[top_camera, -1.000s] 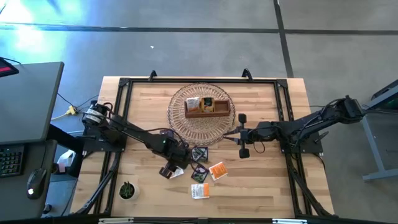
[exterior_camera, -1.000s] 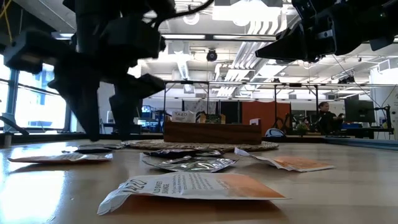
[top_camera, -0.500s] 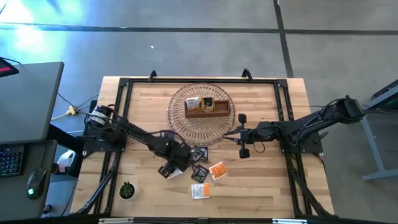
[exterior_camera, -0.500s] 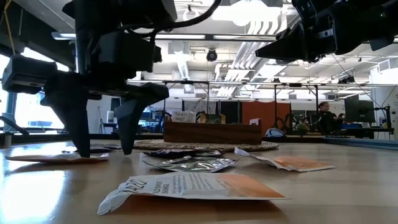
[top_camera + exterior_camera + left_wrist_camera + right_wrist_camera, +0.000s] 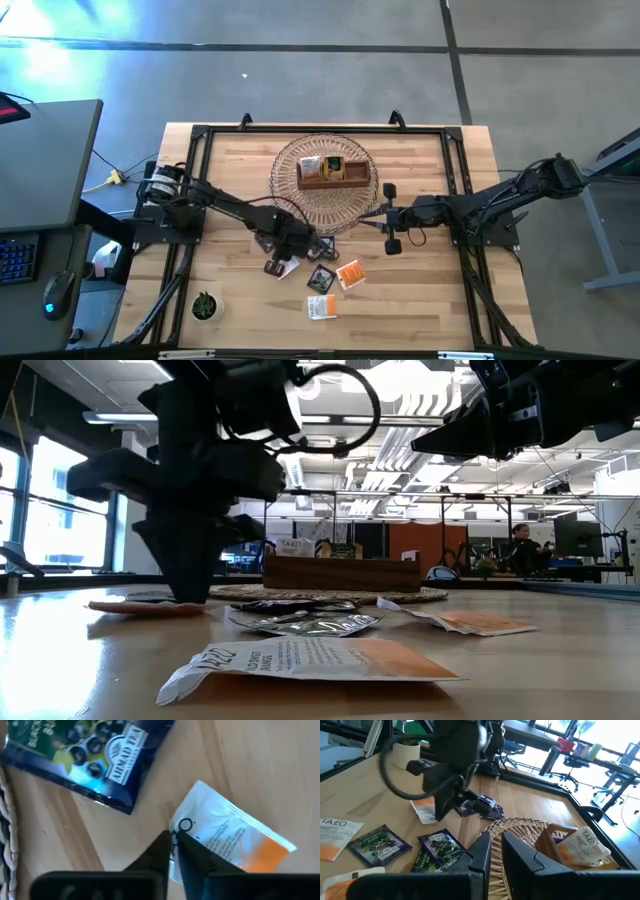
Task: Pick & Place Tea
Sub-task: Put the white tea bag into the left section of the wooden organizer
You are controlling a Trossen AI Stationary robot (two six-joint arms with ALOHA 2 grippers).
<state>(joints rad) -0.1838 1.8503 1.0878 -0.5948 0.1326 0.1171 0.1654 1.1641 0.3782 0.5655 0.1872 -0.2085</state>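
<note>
The left claw [image 5: 174, 851] pinches the edge of a white-and-orange tea sachet [image 5: 232, 842] lying on the wooden surface [image 5: 420, 290], just beside the wicker basket [image 5: 290, 205]. The right claw [image 5: 495, 852], nearly closed and empty, hangs by the basket's rim.

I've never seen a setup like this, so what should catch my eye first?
Probably the left tool, down on the table's middle and pinched on a white-and-orange sachet. More sachets lie scattered beside it, and behind them a round wicker basket holds a wooden box. The right tool hangs by the basket's edge.
</note>
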